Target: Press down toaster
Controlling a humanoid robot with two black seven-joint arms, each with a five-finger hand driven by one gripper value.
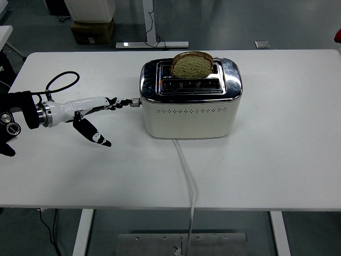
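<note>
A cream and chrome toaster [191,102] stands mid-table with a slice of brown bread [192,64] sticking up from its rear slot. Its lever knob [135,102] juts from the left end, near the top. My left hand [98,114] comes in from the left, fingers stretched out flat. The fingertips [126,101] reach the knob and look to be touching it. The thumb hangs down over the table. The right hand is out of view.
The toaster's white power cord [186,176] runs from its front down over the table's near edge. A black cable loops above my left wrist [59,81]. Boxes and a desk frame stand on the floor behind the table.
</note>
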